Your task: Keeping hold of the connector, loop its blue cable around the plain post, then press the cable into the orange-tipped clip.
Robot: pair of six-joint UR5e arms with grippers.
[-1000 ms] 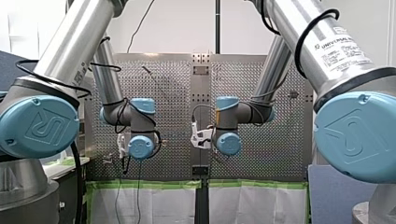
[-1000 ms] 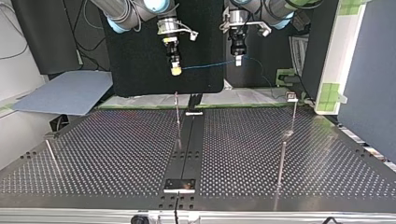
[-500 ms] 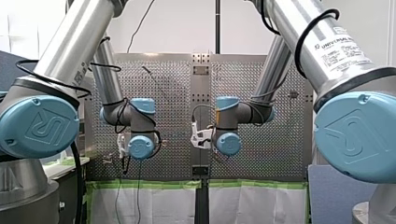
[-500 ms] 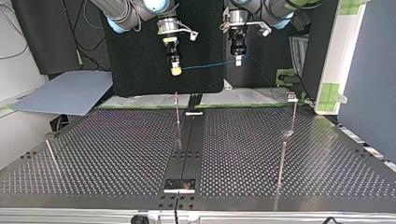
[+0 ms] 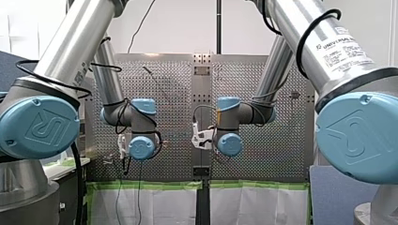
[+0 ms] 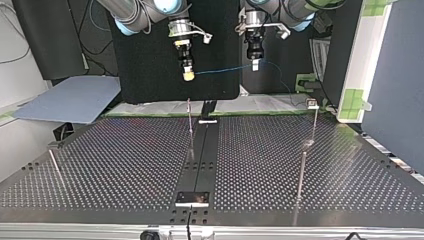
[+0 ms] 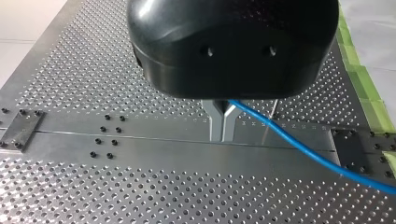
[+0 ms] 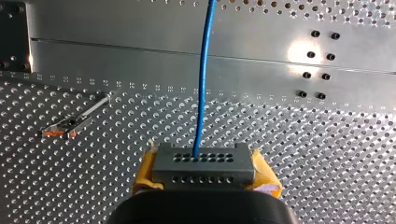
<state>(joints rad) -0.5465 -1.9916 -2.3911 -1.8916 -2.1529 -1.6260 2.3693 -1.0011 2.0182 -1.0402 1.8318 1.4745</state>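
Note:
In the right wrist view, my right gripper (image 8: 204,181) is shut on a grey connector (image 8: 203,161) between its yellow pads. The blue cable (image 8: 202,70) leaves the connector and runs ahead over the table. An orange-tipped clip (image 8: 69,125) stands on the perforated plate beside this gripper. In the left wrist view, my left gripper (image 7: 223,134) has its metal fingers shut on the blue cable (image 7: 303,150), which trails off to one side. In the top view, both grippers hang high above the table: my right gripper (image 6: 188,75) and my left gripper (image 6: 255,64), with the cable (image 6: 225,69) taut between them.
Thin upright posts stand on the perforated table (image 6: 125,165): one by the centre rail (image 6: 190,127), two at the top view's right (image 6: 301,172) (image 6: 314,125), one at its left (image 6: 54,165). A dark centre rail (image 6: 202,160) runs across the table.

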